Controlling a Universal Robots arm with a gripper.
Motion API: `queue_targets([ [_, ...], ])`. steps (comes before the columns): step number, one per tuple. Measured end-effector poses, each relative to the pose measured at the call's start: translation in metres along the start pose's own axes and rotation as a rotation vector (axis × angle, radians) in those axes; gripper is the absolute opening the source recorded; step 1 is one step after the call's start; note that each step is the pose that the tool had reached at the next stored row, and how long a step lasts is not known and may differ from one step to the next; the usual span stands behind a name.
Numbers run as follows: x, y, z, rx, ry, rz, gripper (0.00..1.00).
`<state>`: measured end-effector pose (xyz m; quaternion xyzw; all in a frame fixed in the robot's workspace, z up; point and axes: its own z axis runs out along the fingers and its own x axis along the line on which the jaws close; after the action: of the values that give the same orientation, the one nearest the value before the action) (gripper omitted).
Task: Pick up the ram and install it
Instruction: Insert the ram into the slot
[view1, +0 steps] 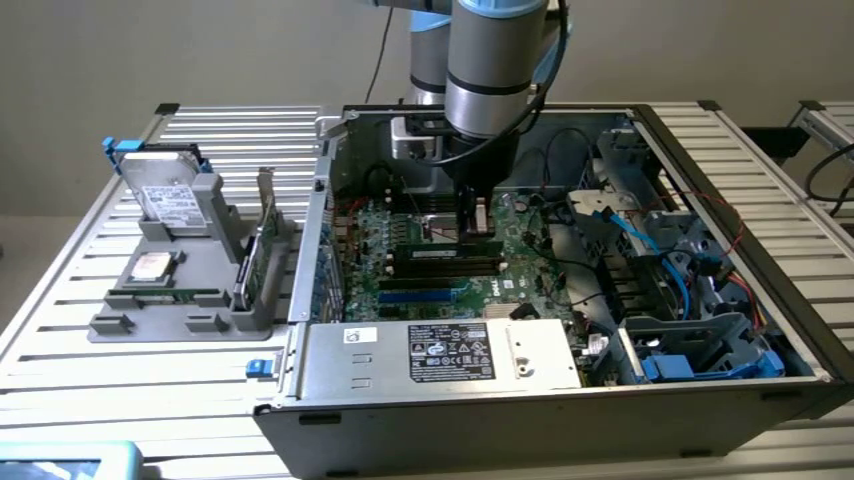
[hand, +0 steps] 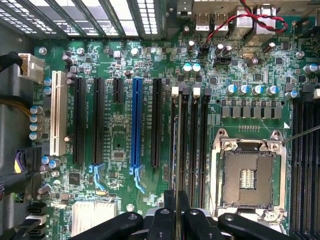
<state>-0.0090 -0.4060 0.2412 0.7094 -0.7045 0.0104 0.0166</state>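
The ram shows edge-on in the wrist view as a thin green strip running along the black memory slots with white latches. My gripper is shut on it, one black finger on each side. In the exterior view the arm reaches down into the open computer case. There the gripper holds the ram right at the memory slots in the middle of the motherboard. Whether the stick sits in a slot or just above it, I cannot tell.
An empty CPU socket lies beside the memory slots, a blue expansion slot on the other side. Blue and black cables crowd the case at the exterior view's right. A grey fixture outside the case holds a hard drive and an upright green card.
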Motion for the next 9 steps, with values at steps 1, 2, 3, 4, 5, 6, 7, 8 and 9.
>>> queue_targets([
  [1, 0.0000, 0.0000, 0.0005, 0.0000, -0.0001, 0.000, 0.14],
  [2, -0.0001, 0.0000, 0.0010, 0.0000, 0.0000, 0.000, 0.14],
  [3, -0.0001, 0.0000, 0.0014, -0.0001, 0.0003, 0.000, 0.14],
  [4, -0.0001, 0.0000, 0.0017, -0.0001, 0.0008, 0.000, 0.14],
  [5, -0.0001, 0.0000, 0.0018, -0.0001, 0.0014, 0.000, 0.14],
  [6, -0.0001, 0.0000, 0.0021, -0.0001, 0.0014, 0.000, 0.14],
  [7, -0.0001, 0.0000, 0.0025, 0.0000, 0.0015, 0.000, 0.14],
  [8, -0.0001, 0.0000, 0.0027, 0.0000, 0.0032, 0.000, 0.14],
  [9, -0.0002, 0.0000, 0.0031, 0.0000, 0.0050, 0.000, 0.14],
])
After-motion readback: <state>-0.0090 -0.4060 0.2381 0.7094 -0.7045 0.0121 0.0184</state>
